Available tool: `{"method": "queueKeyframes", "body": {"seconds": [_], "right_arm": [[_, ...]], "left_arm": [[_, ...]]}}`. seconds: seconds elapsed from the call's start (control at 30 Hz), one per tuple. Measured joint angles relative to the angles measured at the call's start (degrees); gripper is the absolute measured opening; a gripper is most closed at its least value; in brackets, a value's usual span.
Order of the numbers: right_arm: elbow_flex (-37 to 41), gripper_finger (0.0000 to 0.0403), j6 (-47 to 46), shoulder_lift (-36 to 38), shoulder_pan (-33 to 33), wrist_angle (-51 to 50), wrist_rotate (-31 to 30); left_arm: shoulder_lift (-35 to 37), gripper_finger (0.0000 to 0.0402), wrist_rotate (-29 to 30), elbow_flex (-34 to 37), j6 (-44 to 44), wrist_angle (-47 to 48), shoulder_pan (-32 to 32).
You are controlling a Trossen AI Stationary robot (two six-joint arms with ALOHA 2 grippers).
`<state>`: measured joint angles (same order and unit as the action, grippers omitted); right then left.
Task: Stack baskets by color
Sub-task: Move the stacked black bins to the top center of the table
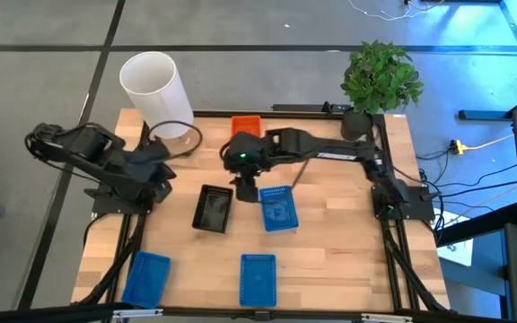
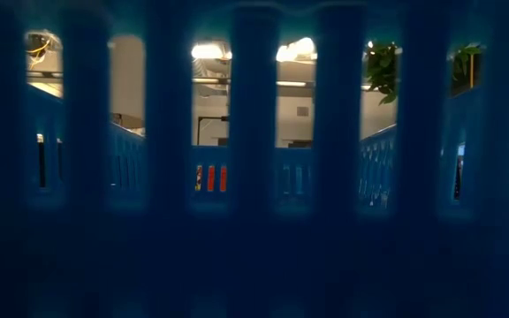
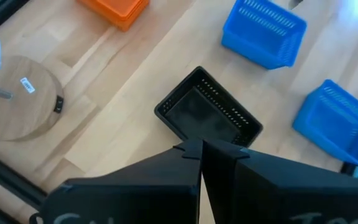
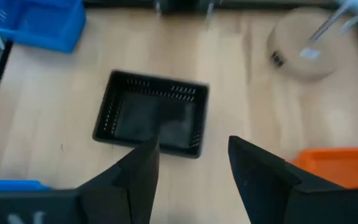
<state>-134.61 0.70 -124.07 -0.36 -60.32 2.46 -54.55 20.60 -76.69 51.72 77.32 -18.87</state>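
The right gripper (image 1: pixel 246 187) hangs over the middle of the wooden table (image 1: pixel 348 260) with its two dark fingers (image 4: pixel 143 169) spread wide and nothing between them. It stands just beside the near corner of the blue plastic mesh basket at the centre (image 1: pixel 277 207), so I judge it has let this basket down there, or is lining up for the next one. In its wrist view the fingers frame the black plastic mesh basket (image 4: pixel 151 116), which lies open side up at about nine o'clock from the central blue one, near but apart. I judge this to be the next target.

The left gripper (image 1: pixel 162 170) waits at the nine o'clock side of the table, its fingers pressed together and empty, pointing toward the same black basket.

The other baskets are scattered: an orange plastic mesh basket (image 1: pixel 246 126) at twelve o'clock, partly under the right arm; a second blue basket (image 1: pixel 258 278) at six o'clock; a third blue basket (image 1: pixel 146 277) at seven o'clock. No two baskets are stacked as far as I can see.

A tall white cylinder (image 1: pixel 155 87) on a round wooden base stands at eleven o'clock, and a green potted plant (image 1: pixel 380 81) at one o'clock; both are well apart from the baskets. The low view is blocked by blue mesh, probably the six o'clock basket.
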Motion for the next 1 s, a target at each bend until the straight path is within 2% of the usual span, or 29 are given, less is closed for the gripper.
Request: {"method": "queueKeyframes", "body": {"seconds": [0.43, 0.63, 0.83, 1.0], "right_arm": [[0.0, 0.0194, -1.8, -12.5, -2.0, 5.3, 1.6], [0.0, 0.0194, -1.8, -15.4, -3.2, 8.4, 1.8], [0.0, 0.0194, -3.4, -16.2, -4.7, 8.4, 7.3], [0.0, 0.0194, -3.5, -17.3, -5.1, 8.8, 8.0]], "left_arm": [[3.7, 0.0000, -0.5, 0.0, -7.5, 0.1, -1.6], [3.7, 0.0000, -0.7, 0.0, -8.4, 0.1, -1.6], [3.7, 0.0000, -0.7, 0.0, -8.4, 0.2, -1.6], [3.7, 0.0000, -0.7, 0.0, -8.4, 0.2, -1.6]]}}
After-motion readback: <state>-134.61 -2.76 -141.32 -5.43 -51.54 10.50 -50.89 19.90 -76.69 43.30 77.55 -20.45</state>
